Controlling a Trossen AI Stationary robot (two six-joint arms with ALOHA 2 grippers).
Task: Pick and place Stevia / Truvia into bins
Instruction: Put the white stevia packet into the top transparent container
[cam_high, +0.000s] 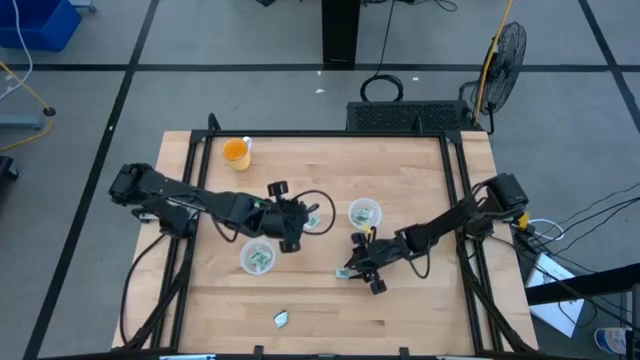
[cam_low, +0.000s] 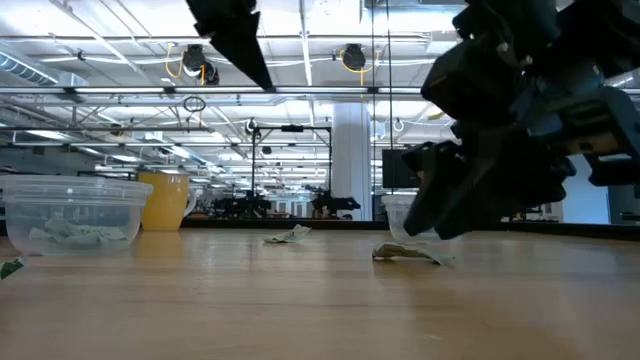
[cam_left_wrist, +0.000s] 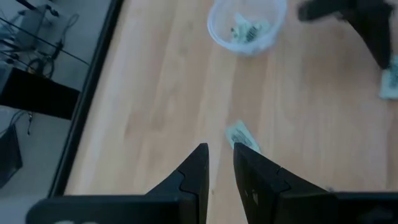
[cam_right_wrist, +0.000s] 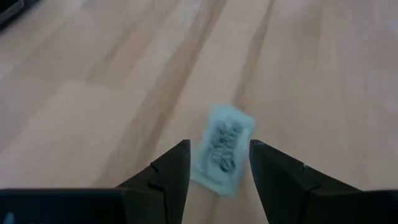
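Note:
Two clear cups hold sachets: one (cam_high: 257, 257) near the table's middle left, also at the low view's left (cam_low: 75, 215), the other (cam_high: 364, 213) right of centre (cam_left_wrist: 245, 25). My right gripper (cam_right_wrist: 217, 158) is open, low over the table, its fingers on either side of a pale green sachet (cam_right_wrist: 222, 149) that lies flat (cam_high: 346, 272) (cam_low: 408, 254). My left gripper (cam_left_wrist: 219, 155) is open by a narrow gap, high above another sachet (cam_left_wrist: 241, 137) lying flat (cam_high: 314, 220) (cam_low: 290, 237). A third sachet (cam_high: 281, 319) lies near the table's near edge.
An orange-filled cup (cam_high: 236, 151) (cam_low: 170, 200) stands near the far left corner. The two grippers work close together at mid-table, with the right cup just beyond the right gripper. A black frame rail (cam_high: 463, 200) runs along the table's sides. Bare wood (cam_high: 420, 310) lies toward the near right.

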